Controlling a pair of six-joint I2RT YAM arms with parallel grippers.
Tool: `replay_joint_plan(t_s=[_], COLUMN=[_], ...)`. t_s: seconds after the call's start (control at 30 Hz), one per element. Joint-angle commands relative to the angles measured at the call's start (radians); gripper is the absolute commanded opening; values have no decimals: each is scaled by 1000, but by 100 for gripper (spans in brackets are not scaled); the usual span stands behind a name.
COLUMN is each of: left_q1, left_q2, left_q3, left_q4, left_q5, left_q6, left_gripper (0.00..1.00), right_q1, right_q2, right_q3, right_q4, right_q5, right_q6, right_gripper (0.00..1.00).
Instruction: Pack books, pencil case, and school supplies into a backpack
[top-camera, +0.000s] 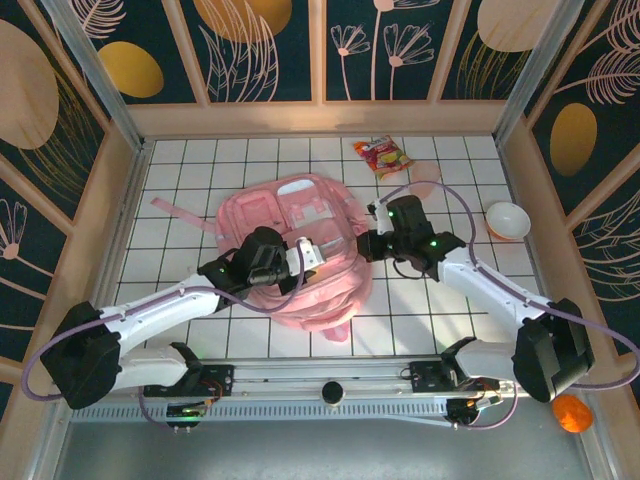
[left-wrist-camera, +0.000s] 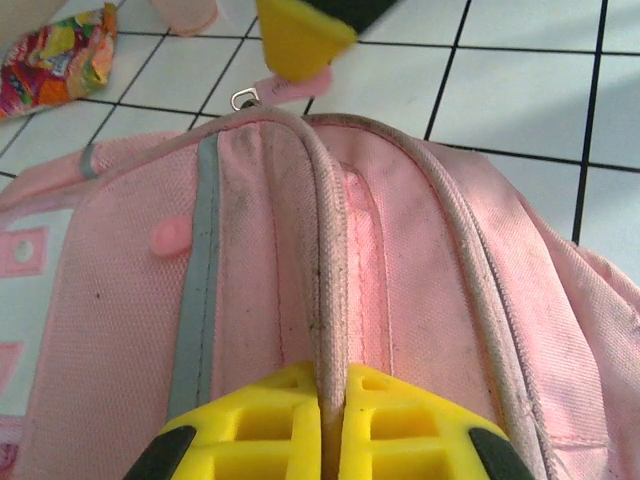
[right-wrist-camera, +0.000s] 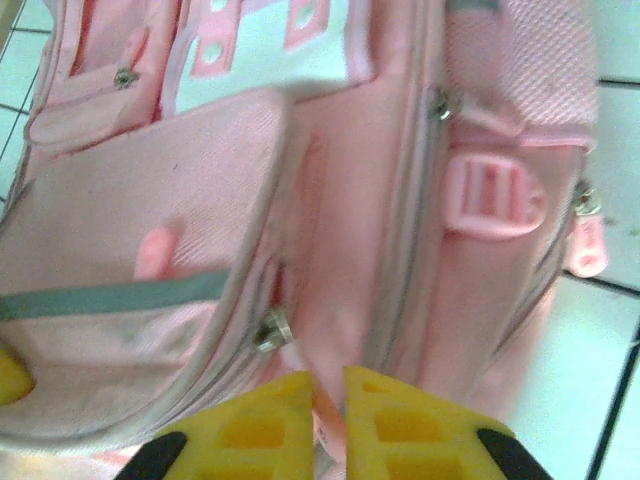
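Observation:
The pink backpack (top-camera: 300, 210) lies flat in the middle of the tiled table. My left gripper (top-camera: 300, 256) (left-wrist-camera: 332, 376) is shut on a raised pale piped seam of the backpack (left-wrist-camera: 325, 250), beside the zipper line. My right gripper (top-camera: 368, 240) (right-wrist-camera: 328, 380) is opening around a pink zipper pull tab (right-wrist-camera: 322, 392) just below the metal slider (right-wrist-camera: 272, 330) at the backpack's right side. One yellow fingertip of the right gripper (left-wrist-camera: 300, 35) shows at the top of the left wrist view. The navy book, the blue-green pencil case and the yellow block are out of view.
A red-orange snack packet (top-camera: 383, 155) (left-wrist-camera: 60, 55) lies behind the backpack, with a pink cup (top-camera: 425, 178) to its right. A white bowl (top-camera: 507, 220) sits at the right wall. An orange object (top-camera: 570, 412) lies off the table at the near right.

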Motion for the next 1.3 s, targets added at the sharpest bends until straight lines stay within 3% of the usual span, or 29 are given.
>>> replay_joint_plan(t_s=[0.0, 0.17, 0.33, 0.53, 0.77, 0.97, 1.13, 1.2, 1.27], left_q1=[5, 5, 6, 7, 7, 8, 7, 7, 7], left_q2=[-32, -36, -93, -187, -220, -206, -211, -214, -216], left_q3=[-2, 1, -49, -105, -127, -122, -119, -117, -119], left_q4=[-57, -55, -16, 27, 40, 45, 44, 44, 45], left_q5=[26, 18, 66, 76, 43, 43, 42, 48, 57], left_q6=[39, 38, 85, 145, 149, 145, 149, 148, 148], left_gripper=[0, 0, 0, 0, 0, 0, 0, 0, 0], right_q1=[-35, -37, -36, -35, 23, 34, 53, 53, 54], right_q2=[-34, -78, -138, -100, -28, 0, 47, 68, 85], right_q3=[-35, -71, -123, -127, -119, -128, -121, -116, -111], right_q4=[37, -9, 22, 96, 149, 203, 171, 172, 190], right_q5=[57, 67, -63, -120, -154, -264, -258, -262, -259], right_q6=[-34, -62, -190, -419, -564, -635, -669, -672, -667], right_gripper=[15, 16, 35, 37, 42, 41, 41, 37, 27])
